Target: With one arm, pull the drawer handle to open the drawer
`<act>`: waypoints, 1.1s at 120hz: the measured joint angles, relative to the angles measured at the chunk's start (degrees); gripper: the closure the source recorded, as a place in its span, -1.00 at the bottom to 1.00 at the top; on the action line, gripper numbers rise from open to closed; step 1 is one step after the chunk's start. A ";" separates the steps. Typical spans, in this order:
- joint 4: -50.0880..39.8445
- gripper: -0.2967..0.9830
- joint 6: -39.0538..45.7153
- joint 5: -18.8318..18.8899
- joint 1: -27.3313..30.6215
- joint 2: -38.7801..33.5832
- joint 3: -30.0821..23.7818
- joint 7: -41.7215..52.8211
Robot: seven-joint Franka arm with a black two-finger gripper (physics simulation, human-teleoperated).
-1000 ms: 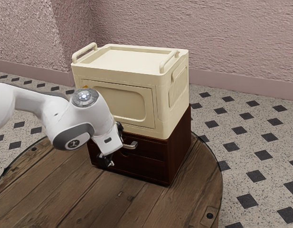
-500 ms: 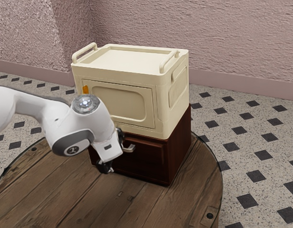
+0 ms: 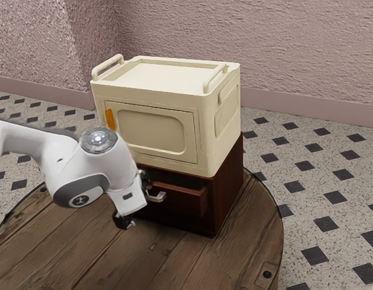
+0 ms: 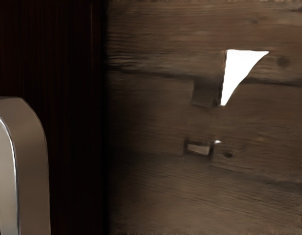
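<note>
The drawer (image 3: 182, 204) stands partly out of the dark cabinet (image 3: 228, 182), its front proud of the frame. The cabinet sits near the table's (image 3: 83, 244) far edge, with the cream box (image 3: 159, 77) on top. The handle (image 3: 158, 197), a bent bar that looks like metal, projects from the drawer front beside the gripper (image 3: 139, 204). The gripper is spread, its two fingers well apart and not pinching the bar from both sides; whether one of them hooks behind it, I cannot tell.

The step in hand looks like drawing the drawer out, with more travel probably left. The handle should be rigid and smooth, likely to slide against a finger if the pull goes crooked. The drawer may be fairly light on its runners, but could bind if dragged sideways. Best hold is behind the middle of the bar, pulling straight away from the cabinet, slow and level.
</note>
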 joint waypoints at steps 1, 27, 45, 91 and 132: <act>-0.21 -0.52 0.00 -0.01 -0.03 -0.15 0.00 0.00; -3.70 -0.54 -0.05 -0.32 -9.54 -3.00 7.89 -0.05; -6.15 -0.51 -0.09 -0.15 -10.60 -5.79 9.00 -0.11; -10.94 -0.52 -1.12 -2.61 -12.60 -10.75 9.69 -0.31; -10.54 -0.52 -10.18 -14.26 -14.72 -13.45 9.61 2.71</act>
